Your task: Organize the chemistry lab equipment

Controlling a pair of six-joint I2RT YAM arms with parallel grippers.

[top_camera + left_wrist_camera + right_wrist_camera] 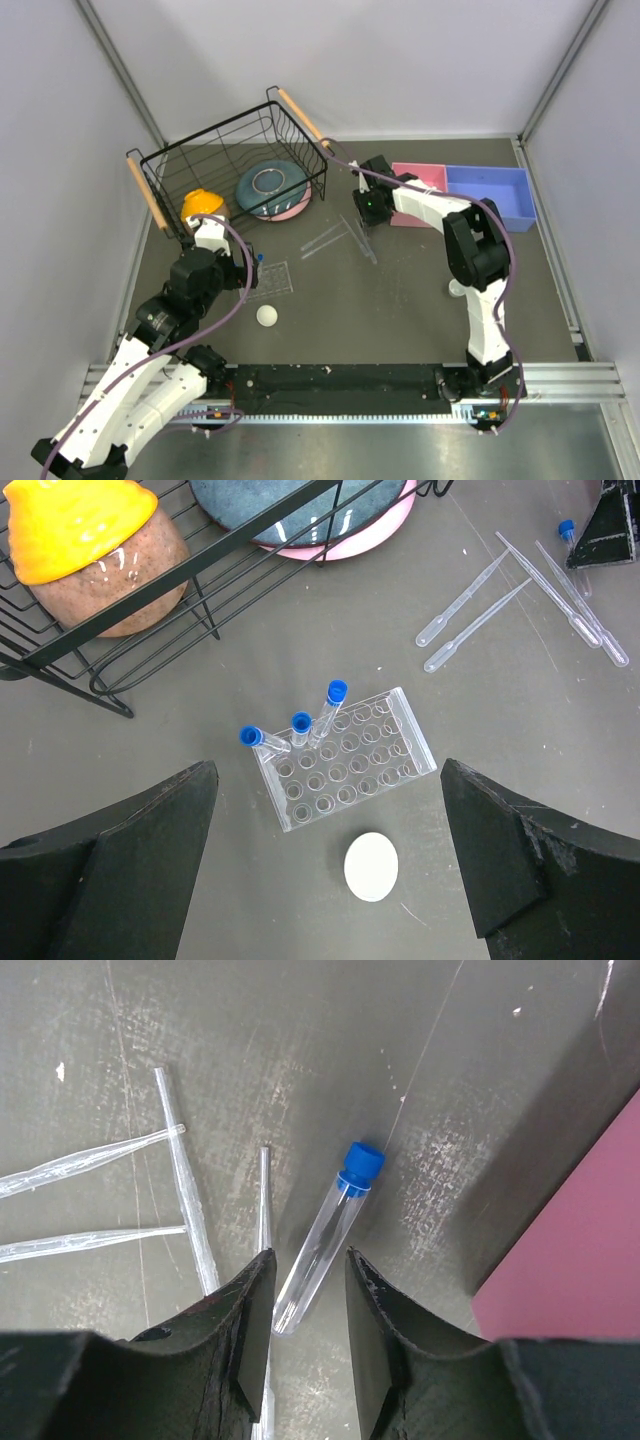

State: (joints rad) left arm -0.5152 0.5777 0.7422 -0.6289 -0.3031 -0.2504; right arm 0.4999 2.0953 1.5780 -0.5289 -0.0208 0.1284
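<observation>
The right gripper (pixel 308 1345) is set close around the bottom of a blue-capped tube (pixel 328 1230) lying on the table; a firm hold cannot be told. Just left, thin rods (pixel 190 1200) are laid; a pink tray (pixel 570 1270) is seen right. The left gripper (pixel 325 810) is held wide apart over the rack (pixel 370 770).

The right gripper (pixel 308 1272) enters from 6 o'clock. Its two black fingers (pixel 248 1330) straddle the round lower end of a clear tube with a blue cap (pixel 322 1245), and a gap shows beside the right finger. The tube lies flat on the scuffed dark table (pixel 300 1040), cap toward 1 o'clock. Two clear pipettes (pixel 100 1157) reach in from 9 o'clock. Two thinner pipette stems (pixel 185 1180) run from 11 o'clock down under the left finger. A pink bin (pixel 570 1280) fills the 4 o'clock corner.
</observation>
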